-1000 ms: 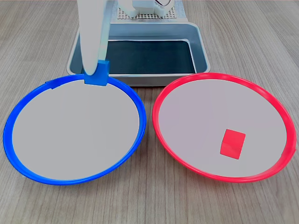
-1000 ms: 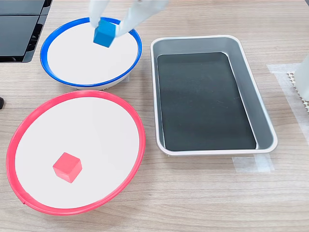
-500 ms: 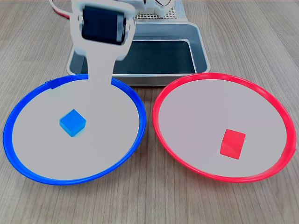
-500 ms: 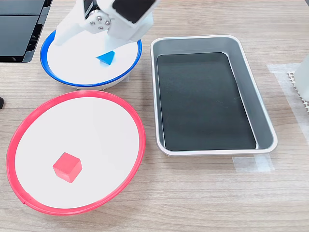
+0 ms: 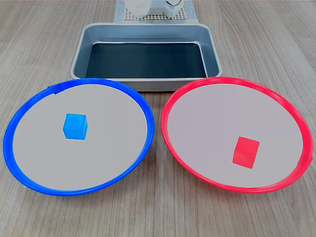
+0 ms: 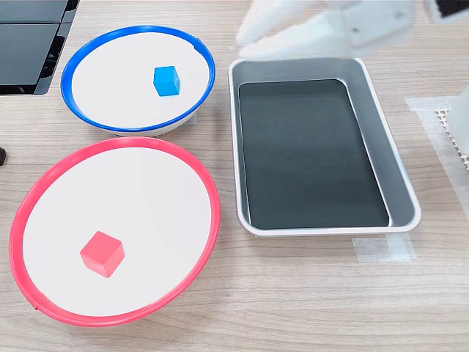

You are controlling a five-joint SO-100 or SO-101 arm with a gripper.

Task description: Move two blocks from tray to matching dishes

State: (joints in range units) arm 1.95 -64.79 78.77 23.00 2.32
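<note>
The blue block (image 5: pixel 75 126) (image 6: pixel 166 80) lies loose in the blue-rimmed dish (image 5: pixel 29 106) (image 6: pixel 102 117). The red block (image 5: pixel 246 151) (image 6: pixel 102 253) rests in the red-rimmed dish (image 5: pixel 197 94) (image 6: pixel 183 169). Nothing lies on the black floor of the grey metal tray (image 5: pixel 211 54) (image 6: pixel 381 154). My white gripper (image 6: pixel 248 34), blurred, hangs open and empty above the tray's end nearest the blue-rimmed dish in the second exterior view. In the first exterior view the gripper is out of sight.
The arm's white base (image 5: pixel 150 7) stands behind the tray on a perforated mat. Black panels (image 6: pixel 29 44) lie at the second exterior view's top left. Tape (image 6: pixel 381 249) sticks to the wooden table beside the tray.
The gripper let go of the blue block, which dropped and settled in the blue-rimmed dish. The arm then swung away from that dish to above the tray.
</note>
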